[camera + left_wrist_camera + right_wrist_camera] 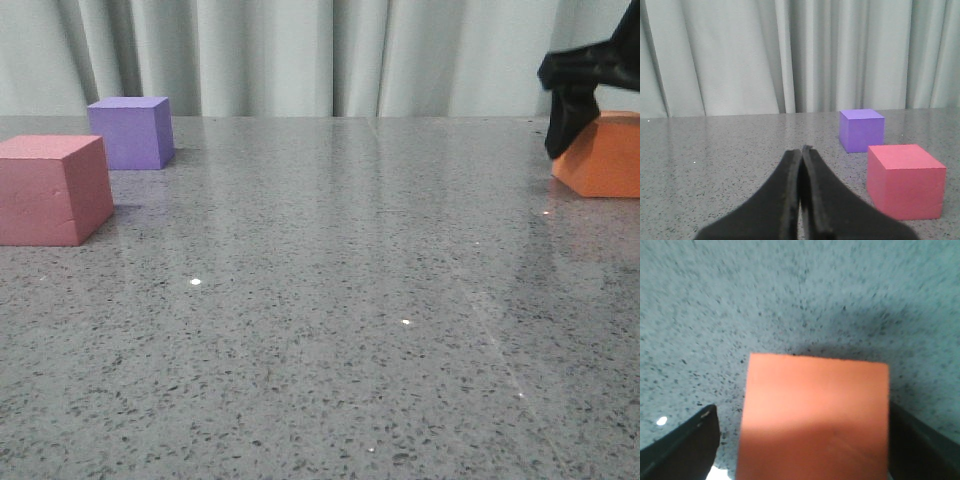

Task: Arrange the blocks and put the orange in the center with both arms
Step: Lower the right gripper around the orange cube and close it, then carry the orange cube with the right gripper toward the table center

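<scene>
Straddling the orange cube (812,415) at the table's (330,330) right edge with right gripper (805,440) fingers spread either side, one (570,120) lowered against its near-left face, left gripper (801,165) pressed together, red cube (52,190) near left, purple cube (130,132) just behind.

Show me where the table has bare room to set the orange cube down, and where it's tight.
The widest bare stretch of table lies between the red cube on the left and the orange cube on the right, running to the near edge. Crowded spots: the left side, where the purple cube sits behind the red one, and around the right pincer.
</scene>
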Motion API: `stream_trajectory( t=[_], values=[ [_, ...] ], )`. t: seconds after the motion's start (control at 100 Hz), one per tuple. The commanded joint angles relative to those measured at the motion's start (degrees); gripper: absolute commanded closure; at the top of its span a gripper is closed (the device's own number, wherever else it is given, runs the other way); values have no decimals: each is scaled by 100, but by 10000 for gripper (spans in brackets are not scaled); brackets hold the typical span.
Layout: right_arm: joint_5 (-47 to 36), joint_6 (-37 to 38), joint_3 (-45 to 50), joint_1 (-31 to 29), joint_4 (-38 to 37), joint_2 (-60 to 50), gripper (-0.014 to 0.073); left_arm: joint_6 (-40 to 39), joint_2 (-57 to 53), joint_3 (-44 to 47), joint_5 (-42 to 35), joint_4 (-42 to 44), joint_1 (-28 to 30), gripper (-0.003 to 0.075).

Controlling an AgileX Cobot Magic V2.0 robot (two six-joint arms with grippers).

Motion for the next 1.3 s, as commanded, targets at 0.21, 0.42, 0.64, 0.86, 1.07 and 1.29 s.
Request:
stream_trajectory(
  t=[0.21, 0.42, 0.64, 0.86, 1.07, 1.29],
  values=[
    [-248, 137, -228, -49, -8, -57, 146, 0, -190, 314, -449, -8, 8, 739],
    [47, 144, -577, -20, 171, -126, 387, 0, -190, 314, -449, -8, 8, 739],
    [907, 144, -1129, 296, 435, -497, 391, 0, -190, 314, -449, -8, 8, 739],
    [908, 527, -1494, 1186, 515, -548, 391, 0, -190, 314, -449, -8, 8, 739],
    [419, 1282, -1576, 1883, 479, -299, 391, 0, -190, 314, -449, -8, 8, 739],
    [559, 2241, -2236, 2530, -26, 581, 391, 0, -190, 314, -449, -8, 8, 739]
  ],
)
